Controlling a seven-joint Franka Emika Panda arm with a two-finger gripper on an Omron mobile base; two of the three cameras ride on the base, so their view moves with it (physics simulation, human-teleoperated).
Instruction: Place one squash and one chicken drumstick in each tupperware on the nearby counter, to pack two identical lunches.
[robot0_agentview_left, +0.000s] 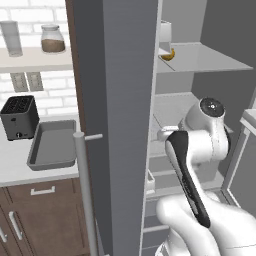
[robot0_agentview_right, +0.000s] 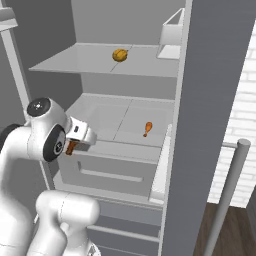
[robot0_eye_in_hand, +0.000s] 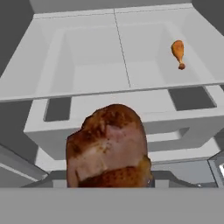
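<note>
The claw (robot0_agentview_right: 71, 146) is gripping a drumstick (robot0_eye_in_hand: 108, 148) in front of the open fridge, level with the front edge of the middle shelf (robot0_agentview_right: 120, 117); in the hand view the meaty brown end is sitting right up against the camera, and in the right base view a bit of orange-brown is poking out below the hand. A second drumstick (robot0_agentview_right: 148, 128) is lying on the middle shelf toward its right edge, thick end up and away from the door opening, bone end pointing toward the front edge. One squash (robot0_agentview_right: 119, 55) is sitting on the upper shelf (robot0_agentview_right: 90, 62), near the middle and toward the back, with a white bin (robot0_agentview_right: 172, 35) mounted on the inside of the open fridge door. In the left base view the grey fridge door (robot0_agentview_left: 120, 125) is standing open between the arm and the worktop (robot0_agentview_left: 15, 165). On the worktop a grey tupperware (robot0_agentview_left: 52, 145) is lying near the right edge, just beside the door, nothing in it, and a black toaster (robot0_agentview_left: 19, 117) is standing just to its left, toward the wall. Above, a wall shelf (robot0_agentview_left: 30, 59) is carrying a jar (robot0_agentview_left: 52, 39) and a glass (robot0_agentview_left: 11, 37).
</note>
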